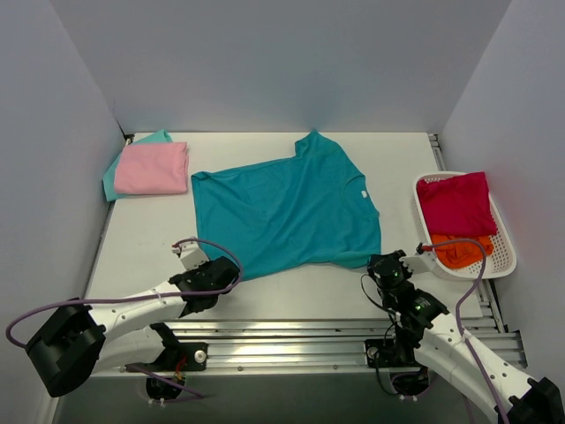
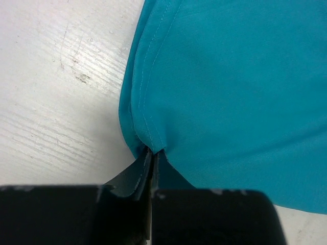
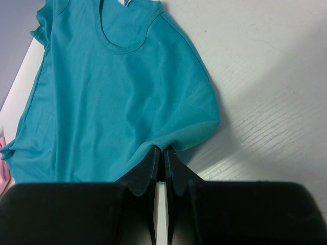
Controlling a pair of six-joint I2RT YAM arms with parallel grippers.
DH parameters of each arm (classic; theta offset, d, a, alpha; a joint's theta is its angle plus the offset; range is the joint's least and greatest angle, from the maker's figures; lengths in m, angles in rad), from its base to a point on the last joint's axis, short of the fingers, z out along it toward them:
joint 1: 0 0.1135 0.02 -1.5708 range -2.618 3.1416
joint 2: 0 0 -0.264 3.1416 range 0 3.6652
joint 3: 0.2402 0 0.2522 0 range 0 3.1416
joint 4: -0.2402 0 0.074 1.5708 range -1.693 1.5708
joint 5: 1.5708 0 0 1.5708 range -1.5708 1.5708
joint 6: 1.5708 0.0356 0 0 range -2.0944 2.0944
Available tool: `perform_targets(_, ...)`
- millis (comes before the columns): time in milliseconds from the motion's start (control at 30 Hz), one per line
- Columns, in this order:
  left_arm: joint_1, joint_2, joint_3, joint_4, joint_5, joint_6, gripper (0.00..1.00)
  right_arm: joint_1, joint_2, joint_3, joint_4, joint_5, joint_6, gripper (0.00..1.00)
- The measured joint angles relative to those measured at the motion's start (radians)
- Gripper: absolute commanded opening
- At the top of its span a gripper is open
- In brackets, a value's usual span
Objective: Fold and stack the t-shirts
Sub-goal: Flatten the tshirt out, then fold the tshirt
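Observation:
A large teal t-shirt (image 1: 287, 208) lies spread flat on the white table, neck toward the right. My left gripper (image 1: 214, 276) is shut on its near left hem corner (image 2: 151, 143). My right gripper (image 1: 381, 265) is shut on the near sleeve edge (image 3: 171, 143). A folded pink t-shirt (image 1: 152, 168) lies on a light mint-teal one (image 1: 157, 137) at the far left. A crimson t-shirt (image 1: 455, 203) and an orange one (image 1: 461, 252) lie in a white basket (image 1: 505, 256) at the right.
White walls close in the table at the back and both sides. A metal rail frame (image 1: 291, 340) runs along the near edge between the arm bases. Bare tabletop (image 1: 141, 238) lies left of the teal shirt.

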Motion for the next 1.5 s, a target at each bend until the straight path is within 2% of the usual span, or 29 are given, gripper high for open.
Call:
perform_targets(167,0.0,-0.078,0.005,-0.038,0.0,0.016,0.02,0.0,-0.06,0.0,-0.045,0.0,0.001,0.0)
perform_targets(433,-0.001,-0.323,0.036,-0.162,-0.013,0.038,0.02,0.0,-0.196,0.042,-0.185,0.005,0.005,0.0)
perform_targets(700,-0.001,-0.346,0.043,-0.214,-0.019,0.047,0.02,0.001,-0.206,0.062,-0.227,-0.012,-0.009,0.0)
perform_targets(800,0.001,-0.344,0.058,-0.214,-0.031,0.063,0.02,0.001,-0.139,0.082,-0.192,-0.014,-0.029,0.0)
perform_targets(900,0.018,-0.333,0.087,-0.197,-0.036,0.095,0.02,0.001,-0.002,0.135,-0.126,-0.015,-0.059,0.0)
perform_targets(1033,0.083,-0.311,0.108,-0.111,-0.024,0.154,0.02,0.001,0.178,0.209,0.004,-0.019,-0.106,0.0)
perform_targets(1233,0.196,-0.244,0.108,0.012,0.033,0.226,0.02,0.001,0.35,0.278,0.14,-0.021,-0.138,0.0)
perform_targets(1500,0.264,-0.175,0.108,0.157,0.088,0.27,0.02,0.002,0.544,0.363,0.226,-0.012,-0.15,0.0)
